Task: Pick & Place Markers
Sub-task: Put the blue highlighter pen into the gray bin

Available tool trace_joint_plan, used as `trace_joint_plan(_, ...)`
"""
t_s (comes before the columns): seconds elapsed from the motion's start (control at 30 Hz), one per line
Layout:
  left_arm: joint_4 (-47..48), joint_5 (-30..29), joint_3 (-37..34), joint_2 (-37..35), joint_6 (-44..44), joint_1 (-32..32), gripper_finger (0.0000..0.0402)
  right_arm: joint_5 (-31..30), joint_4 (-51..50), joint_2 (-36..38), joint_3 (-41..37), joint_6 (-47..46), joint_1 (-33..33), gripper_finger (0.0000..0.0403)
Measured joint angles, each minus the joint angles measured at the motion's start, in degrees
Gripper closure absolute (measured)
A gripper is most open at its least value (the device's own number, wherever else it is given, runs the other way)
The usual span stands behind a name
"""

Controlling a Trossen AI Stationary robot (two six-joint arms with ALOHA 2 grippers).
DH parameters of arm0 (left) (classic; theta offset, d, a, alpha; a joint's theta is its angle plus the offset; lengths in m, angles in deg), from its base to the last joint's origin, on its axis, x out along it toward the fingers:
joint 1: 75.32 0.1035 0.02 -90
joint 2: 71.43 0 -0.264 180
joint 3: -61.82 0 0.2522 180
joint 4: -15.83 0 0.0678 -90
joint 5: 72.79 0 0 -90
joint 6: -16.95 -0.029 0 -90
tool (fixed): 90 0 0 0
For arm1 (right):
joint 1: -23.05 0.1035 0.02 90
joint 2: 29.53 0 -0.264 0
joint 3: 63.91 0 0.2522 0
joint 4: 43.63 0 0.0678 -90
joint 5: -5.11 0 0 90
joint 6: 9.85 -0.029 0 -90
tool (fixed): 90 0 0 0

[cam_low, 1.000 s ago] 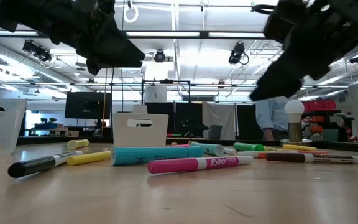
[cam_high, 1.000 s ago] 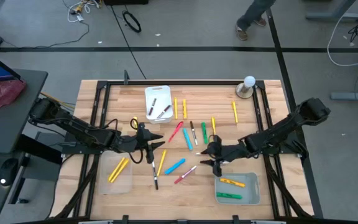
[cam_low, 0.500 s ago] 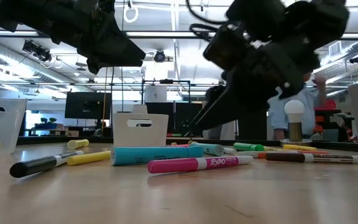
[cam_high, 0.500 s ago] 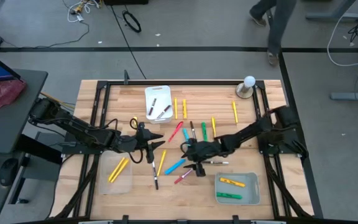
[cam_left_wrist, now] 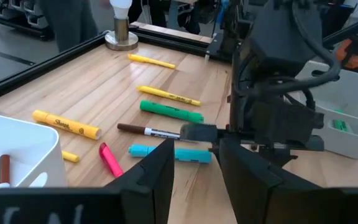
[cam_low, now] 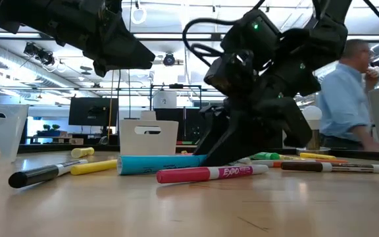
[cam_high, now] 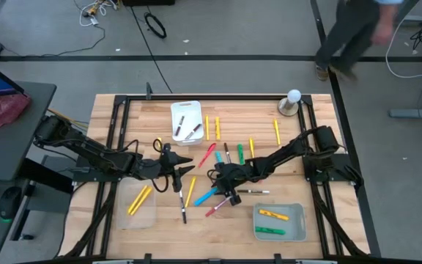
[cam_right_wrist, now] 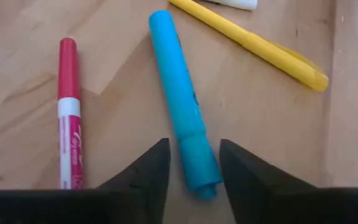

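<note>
A light blue marker [cam_right_wrist: 184, 119] lies between the right gripper's [cam_right_wrist: 192, 163] two dark fingers, with a red-and-white marker [cam_right_wrist: 68, 111] at its nine o'clock and a yellow marker [cam_right_wrist: 252, 43] at its one o'clock, all on pale, grained wood table [cam_right_wrist: 272, 124]. Seen from above, a white tray [cam_high: 185, 120] at twelve o'clock holds dark markers, a clear tray [cam_high: 139, 202] at eight o'clock holds yellow ones, and a grey tray [cam_high: 280, 221] at five o'clock holds one yellow and one green. In the left wrist view lie a green marker [cam_left_wrist: 171, 111], a yellow one [cam_left_wrist: 65, 124] with black lettering, a pink one [cam_left_wrist: 110, 160] and a slim white one with a brown cap [cam_left_wrist: 148, 130].
</note>
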Motion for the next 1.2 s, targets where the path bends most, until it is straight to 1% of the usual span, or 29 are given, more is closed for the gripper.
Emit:
trace_joint_plan(0.2, 0.00, 0.00, 0.00, 0.00, 0.16, 0.00, 0.0266, -0.65, -0.10, 0.11, 0.05, 0.38, 0.05, 0.0350)
trace_joint_plan(0.23, 0.00, 0.00, 0.00, 0.00, 0.21, 0.00, 0.0266, -0.95, -0.28, 0.30, 0.06, 0.38, 0.01, 0.0356)
trace_joint_plan(0.3, 0.00, 0.00, 0.00, 0.00, 0.27, 0.00, 0.0266, -2.36, -1.69, 1.49, -0.07, -0.64, 0.22, 0.0356)
trace_joint_plan(0.4, 0.00, 0.02, 0.00, 0.00, 0.65, 0.00, 0.0266, -6.54, -5.09, 6.21, -0.22, -4.18, 1.22, 0.0356)
trace_joint_plan(0.5, 0.00, 0.02, 0.00, 0.00, 0.65, 0.00, 0.0266, -9.51, -11.83, 14.29, -0.14, -7.52, 3.38, 0.0356)
trace_joint_plan(0.6, 0.01, 0.02, 0.00, 0.00, 0.63, 0.00, 0.0266, -10.93, -22.39, 23.66, -0.14, -13.58, 7.40, 0.0353)
trace_joint_plan(0.67, 0.17, 0.02, 0.00, 0.00, 0.65, 0.00, 0.0266, -11.92, -29.18, 29.91, -0.07, -19.77, 11.18, 0.0353)
trace_joint_plan(0.73, 0.16, 0.02, 0.00, 0.00, 0.61, 0.00, 0.0266, -12.21, -36.04, 35.56, -0.07, -28.26, 15.52, 0.0354)
trace_joint_plan(0.83, 0.15, 0.02, 0.00, 0.00, 0.62, 0.00, 0.0266, -12.51, -43.01, 42.78, -0.09, -46.11, 23.67, 0.0354)
trace_joint_plan(0.9, 0.19, 0.02, 0.00, 0.00, 0.59, 0.00, 0.0266, -12.82, -45.85, 45.91, -0.03, -59.29, 29.46, 0.0354)
trace_joint_plan(1.0, 0.22, -0.21, 0.00, 0.00, 0.56, 0.00, 0.0266, -14.33, -50.47, 48.02, -0.05, -76.62, 37.78, 0.0354)
trace_joint_plan(1.07, 0.14, -0.30, -0.02, 0.00, 0.36, 0.00, 0.0266, -14.74, -54.09, 47.93, -0.05, -85.12, 42.38, 0.0354)
trace_joint_plan(1.13, 0.14, -0.39, -0.02, 0.00, 0.24, 0.00, 0.0266, -14.57, -58.56, 46.69, -0.06, -92.96, 45.63, 0.0354)
trace_joint_plan(1.2, 0.13, -0.42, -0.02, 0.00, 0.23, 0.00, 0.0266, -14.09, -62.65, 45.13, -0.09, -98.98, 47.39, 0.0354)
